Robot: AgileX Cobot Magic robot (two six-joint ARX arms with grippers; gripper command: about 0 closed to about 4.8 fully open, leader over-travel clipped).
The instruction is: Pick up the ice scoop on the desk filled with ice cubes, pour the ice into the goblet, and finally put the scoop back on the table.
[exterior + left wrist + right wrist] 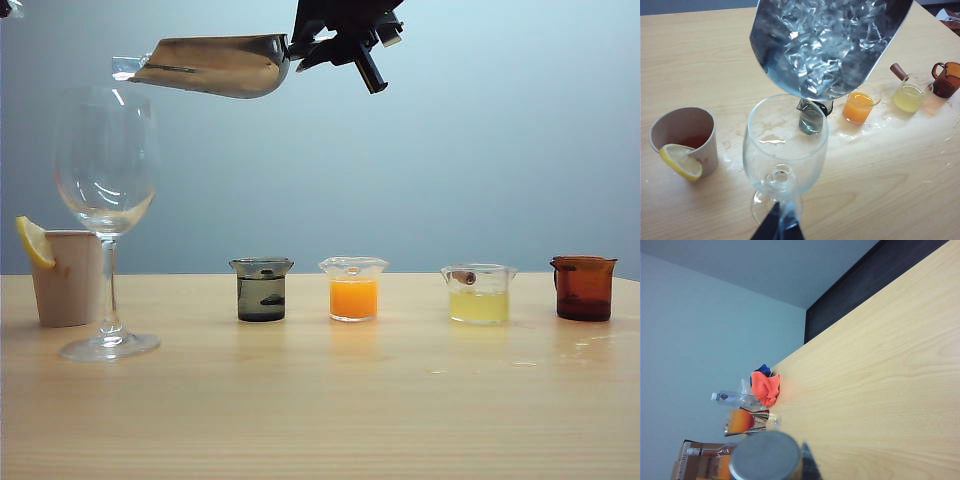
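Scoop: the large shiny silver metal ice scoop [215, 65] hangs high above the table, its open mouth just over the rim of the tall clear wine goblet [105, 160].
Load: the heap of clear glassy ice cubes [822, 37] sits in the trough; the goblet bowl looks empty.
Right gripper [325, 45]: fingers narrow, clamped on the scoop's handle end.
Left gripper [777, 227]: well above the table near the goblet; you cannot tell how its fingers stand.
Step in hand: the pour. Roll your wrist slowly so the cubes slide off the lip one stream at a time, and keep the lip centred over the bowl.
Edges: the goblet mouth is narrower than the scoop, so cubes may spill past the rim.
Open room: the pale wooden tabletop [350, 420] in front of the small beakers is bare, a fair place for setting the scoop down.
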